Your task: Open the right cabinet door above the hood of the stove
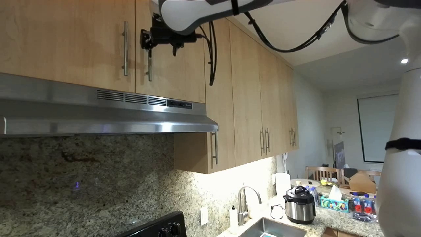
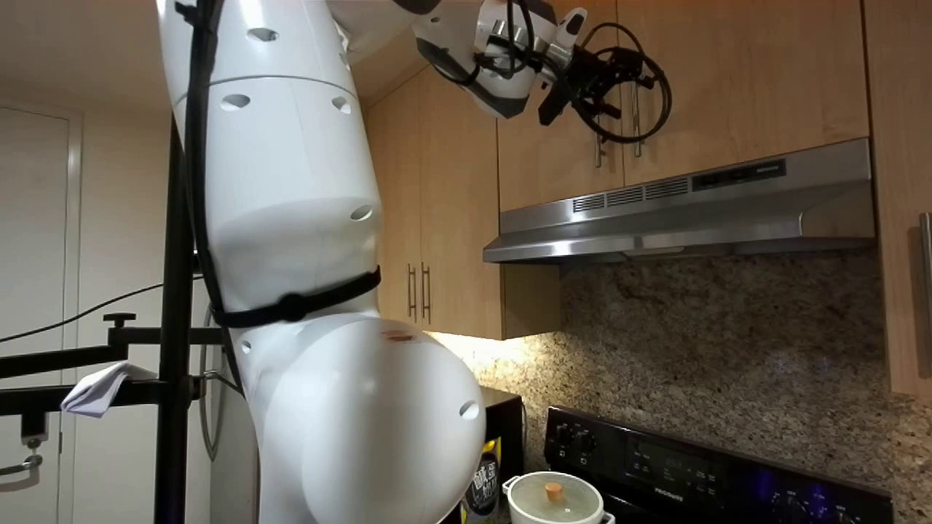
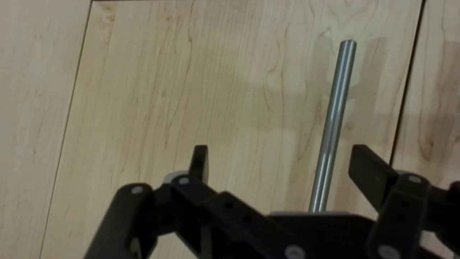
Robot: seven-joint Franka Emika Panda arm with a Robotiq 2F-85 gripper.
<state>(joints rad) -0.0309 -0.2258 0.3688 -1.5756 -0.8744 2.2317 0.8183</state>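
Right cabinet door (image 1: 177,77), one, light wood: above the hood (image 1: 108,115), lying flush; I judge it unopened.
Handle (image 1: 150,67), one, steel bar: along that door's left edge, upper part masked in an exterior view.
Pincer (image 3: 282,158), one: spread, gripping nothing. In the wrist view the handle runs between its fingers (image 3: 370,172), off-centre, nearer one; whether they reach past it in depth I cannot tell.
Hazards, four:
(a) Lopsided closing: the nearer finger would likely strike first and jar the handle sideways.
(b) Shallow bite: smooth round steel could slide free at the pull.
(c) Straight pull: a hinged door swings in an arc, and may wrench the grip off.
(d) Cable loop (image 2: 668,98), dark: crosses before this handle and the twin handle (image 2: 598,149) in an exterior view; could snag on either.
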